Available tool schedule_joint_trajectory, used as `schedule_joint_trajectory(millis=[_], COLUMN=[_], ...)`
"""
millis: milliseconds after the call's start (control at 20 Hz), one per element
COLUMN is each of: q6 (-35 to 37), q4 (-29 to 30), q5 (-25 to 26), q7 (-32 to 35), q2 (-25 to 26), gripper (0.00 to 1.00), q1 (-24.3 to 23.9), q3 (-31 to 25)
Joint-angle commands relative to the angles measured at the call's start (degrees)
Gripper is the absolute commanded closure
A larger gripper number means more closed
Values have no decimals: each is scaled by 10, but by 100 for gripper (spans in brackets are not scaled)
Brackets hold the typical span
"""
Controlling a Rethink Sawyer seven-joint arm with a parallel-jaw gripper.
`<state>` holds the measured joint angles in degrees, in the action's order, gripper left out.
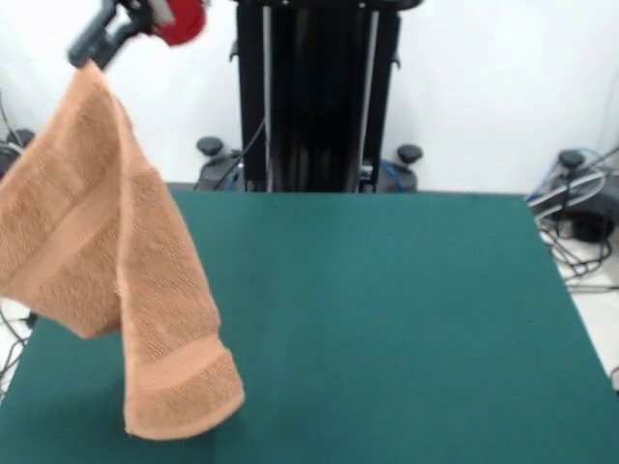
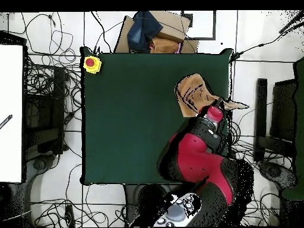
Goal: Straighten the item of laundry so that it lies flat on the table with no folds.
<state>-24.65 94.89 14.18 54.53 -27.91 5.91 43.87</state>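
The front view is bright and evenly lit, with a washed-out white wall behind. The hanging peach-orange terry-cloth towel (image 1: pixel 106 261) looks a little soft, and the dark green felt-like table (image 1: pixel 387 329) shows no glare and no clear shadow. The overhead view is darker, with strong contrast.

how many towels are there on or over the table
1: the towel hangs from the gripper above the table, at the right edge in the overhead view. None seems hidden.

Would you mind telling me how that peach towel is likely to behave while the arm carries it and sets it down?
Probably very floppy: the towel hangs in a folded drape from the gripper, which holds one corner. It seems light, carried by a pinch. On the table it will likely crumple rather than spread flat.
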Motion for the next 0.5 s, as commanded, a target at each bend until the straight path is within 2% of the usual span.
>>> schedule_joint_trajectory(millis=[50,300,500], q6=[-58,-85,-74], q4=[42,62,76], q5=[-65,-118,-128], q7=[124,128,134], q2=[59,94,90], gripper=[100,100,100], q1=[26,51,64], q3=[-26,-19,-24])
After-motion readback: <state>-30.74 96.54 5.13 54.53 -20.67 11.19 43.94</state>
